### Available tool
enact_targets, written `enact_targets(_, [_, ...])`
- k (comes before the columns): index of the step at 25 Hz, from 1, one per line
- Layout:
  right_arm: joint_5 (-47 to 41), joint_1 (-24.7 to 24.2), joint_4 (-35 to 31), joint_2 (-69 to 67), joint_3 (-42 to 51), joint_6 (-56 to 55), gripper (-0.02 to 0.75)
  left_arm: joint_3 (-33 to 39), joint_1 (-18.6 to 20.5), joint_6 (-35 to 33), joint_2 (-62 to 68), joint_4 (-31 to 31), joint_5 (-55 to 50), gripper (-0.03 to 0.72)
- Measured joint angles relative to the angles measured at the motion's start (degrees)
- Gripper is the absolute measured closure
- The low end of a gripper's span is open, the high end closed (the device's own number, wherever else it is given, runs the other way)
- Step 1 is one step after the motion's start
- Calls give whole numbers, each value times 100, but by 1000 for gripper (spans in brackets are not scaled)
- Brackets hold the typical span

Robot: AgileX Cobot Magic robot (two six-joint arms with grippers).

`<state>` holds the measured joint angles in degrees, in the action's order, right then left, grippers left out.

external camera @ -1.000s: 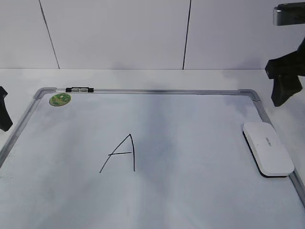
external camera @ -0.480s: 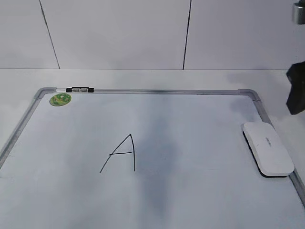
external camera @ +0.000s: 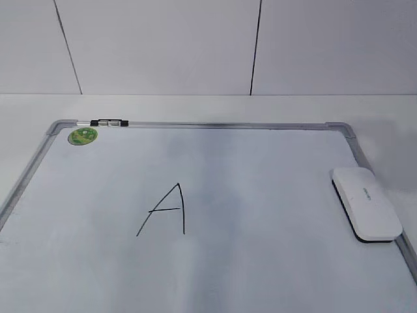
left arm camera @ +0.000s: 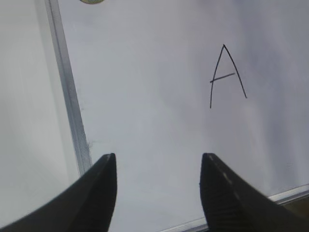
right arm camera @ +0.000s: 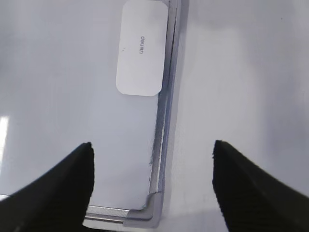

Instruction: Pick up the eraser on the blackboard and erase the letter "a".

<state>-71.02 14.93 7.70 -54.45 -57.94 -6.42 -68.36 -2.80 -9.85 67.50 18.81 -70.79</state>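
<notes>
Both my arms have left the exterior view since a sec ago; R one was at the right edge above the eraser (external camera: 367, 203), L one at the far left. Eraser hasn't shifted: flat on the blackboard (external camera: 260, 176), right side, touching or just beside the frame, grey lettering up. Letter on the board is an angular capital "A" (external camera: 165, 210), left of centre, well apart from the eraser. Green sticker (external camera: 82, 135) and marker (external camera: 109, 122) sit at the back-left corner. My L fingers (left arm camera: 158, 166) are spread, empty, over the board's left part. R fingers (right arm camera: 152, 159) spread wide, empty, over the frame corner, eraser beyond. White table (external camera: 195, 104), white panelled wall (external camera: 163, 45) behind.
</notes>
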Motion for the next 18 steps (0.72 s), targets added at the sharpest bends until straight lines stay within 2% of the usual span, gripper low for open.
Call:
enact_targets(8, [-108,0,-86,1789,675,0,155,1455,-27,77,-2038,-189,-35,272])
enact_targets(18, [-142,0,-195,3613,1257,4,155,2756,-27,131,-3937,-292,-106,272])
